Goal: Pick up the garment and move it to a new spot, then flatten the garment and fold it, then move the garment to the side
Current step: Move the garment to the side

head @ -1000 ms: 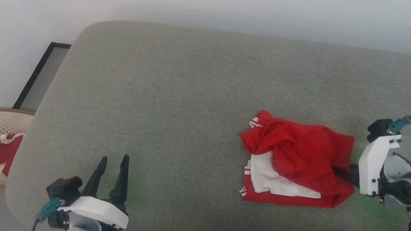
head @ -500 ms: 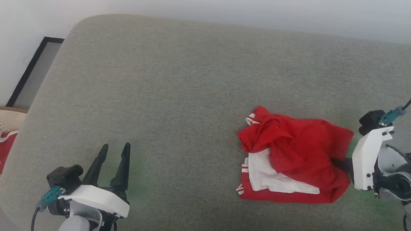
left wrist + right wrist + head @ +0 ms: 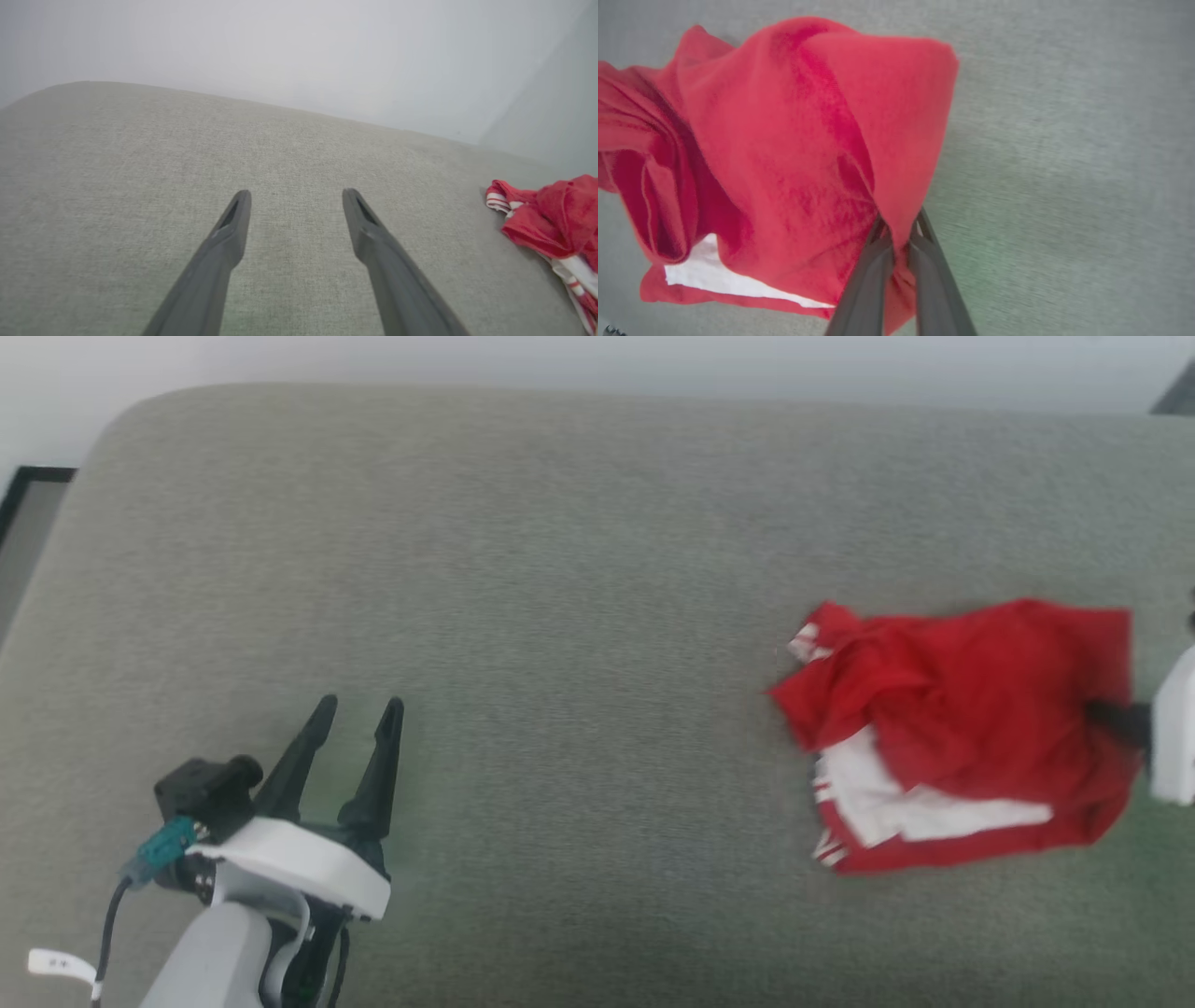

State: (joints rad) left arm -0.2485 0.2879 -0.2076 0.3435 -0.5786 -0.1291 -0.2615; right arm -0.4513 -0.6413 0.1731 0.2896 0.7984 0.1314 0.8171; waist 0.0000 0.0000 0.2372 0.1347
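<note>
Right claw [image 3: 899, 231] is clenched on a fold of the red jersey [image 3: 784, 140], its two dark fingers [image 3: 868, 280] pinched together with cloth between them at the lower middle of the right wrist view. From that pinch the jersey spreads up and to the left of the frame in bunched folds, with a strip of white cloth along its lower left edge.

In the head view the jersey [image 3: 971, 709] lies crumpled at the right of the frame on a grey upholstered surface [image 3: 560, 569]. The right claw's white housing [image 3: 1174, 737] sits at the right edge, just beside the cloth. Red-and-white striped trim shows on the jersey's left side there, which the right wrist view does not give.

Left claw [image 3: 359, 709] is released, fingers spread over bare grey fabric at the lower left of the head view, well apart from the jersey. Its wrist view looks between the parted fingers [image 3: 233, 224] and catches the jersey's striped edge [image 3: 500, 200] at the right of the frame, with bare fabric between.

A dark frame [image 3: 23, 485] stands by the pale wall at the upper left of the head view.
</note>
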